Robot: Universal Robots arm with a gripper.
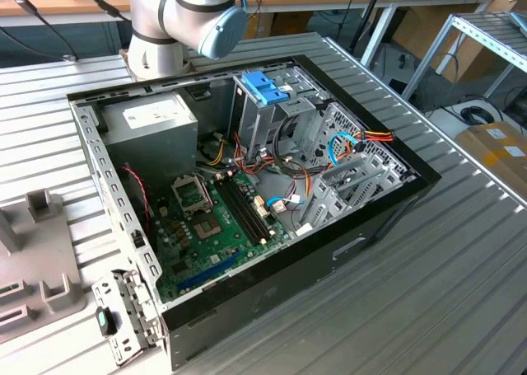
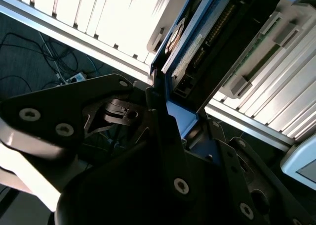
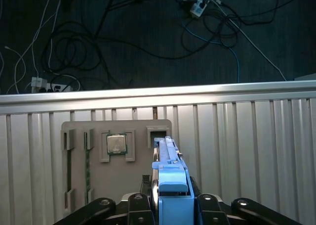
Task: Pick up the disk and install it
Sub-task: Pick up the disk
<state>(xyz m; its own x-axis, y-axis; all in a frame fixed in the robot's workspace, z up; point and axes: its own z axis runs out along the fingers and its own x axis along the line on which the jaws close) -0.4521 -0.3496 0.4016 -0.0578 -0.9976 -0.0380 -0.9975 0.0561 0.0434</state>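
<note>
Pincer [image 3: 170, 210]: black, clenched on the disk [image 3: 170, 183] in the first wrist view. Disk: blue-framed, held edge-on, lifted over the grey tray [image 3: 116, 178]. Tray: lies flat on the ribbed metal surface [image 3: 247, 151], with a square chip [image 3: 117, 144] seated in one pocket. Beyond the tray: surface edge, then dark floor [image 3: 148, 71] with loose cables [image 3: 74, 42].

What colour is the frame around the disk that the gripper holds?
Blue, a light plastic blue. You see it best on the disk in the first wrist view.
</note>
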